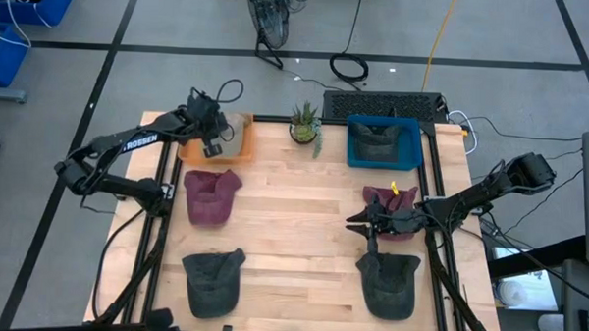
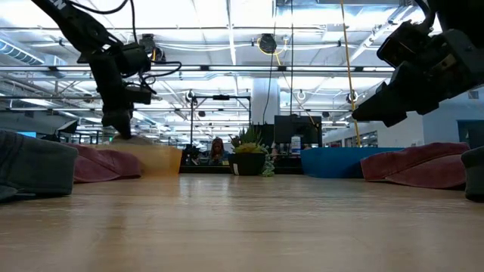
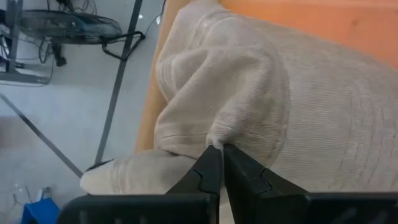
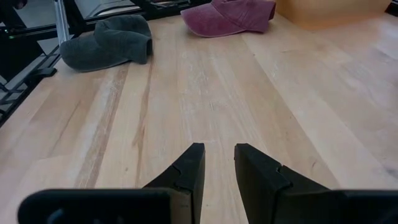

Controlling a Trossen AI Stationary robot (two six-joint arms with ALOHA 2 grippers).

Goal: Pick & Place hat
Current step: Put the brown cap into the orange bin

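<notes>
Item: beige hat, in your orange tray at the table's far-left corner; your left gripper sits directly on it, fingers together on a pinch of its fabric. Right gripper: fingers slightly apart, holding nothing, over bare wood near the maroon hat. Beyond: blue bin, plant.

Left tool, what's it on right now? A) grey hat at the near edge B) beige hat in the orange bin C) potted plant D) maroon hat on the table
B: in the left wrist view the left tool is pinched shut on a fold of the beige hat, which lies in the orange bin at the table's far left.
</notes>
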